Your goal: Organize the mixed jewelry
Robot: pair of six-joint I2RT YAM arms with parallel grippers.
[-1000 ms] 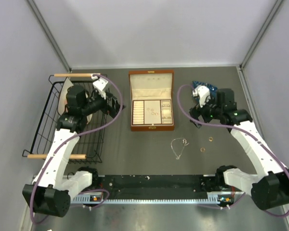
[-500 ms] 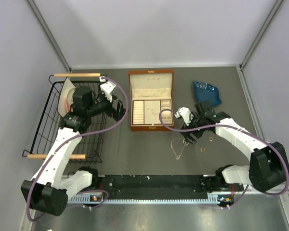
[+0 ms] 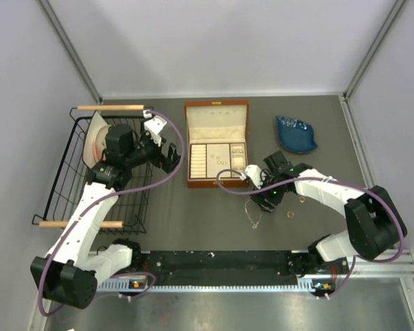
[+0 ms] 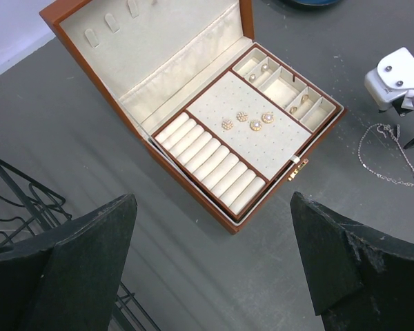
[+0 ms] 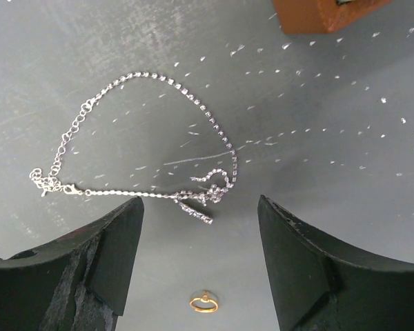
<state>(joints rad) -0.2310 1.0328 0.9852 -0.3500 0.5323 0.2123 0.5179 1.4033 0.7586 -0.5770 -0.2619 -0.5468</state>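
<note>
Now: right gripper (image 5: pixel 199 207) is low over the grey table (image 3: pixel 193 214), jaws spread, nothing pinched. In its wrist view the necklace (image 5: pixel 229 148) lies loose on the table between and just ahead of the fingers, its pendant tangle midway between them. From the top view I see the near ring (image 3: pixel 290 214) and far ring (image 3: pixel 301 200) on the table, right of the necklace. Left gripper (image 4: pixel 212 200) is spread wide and empty, facing the open wooden box (image 4: pixel 193 103).

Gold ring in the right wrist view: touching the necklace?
Apart. Right wrist view shows bare grey table between the gold ring and the pendant end of the necklace.
</note>
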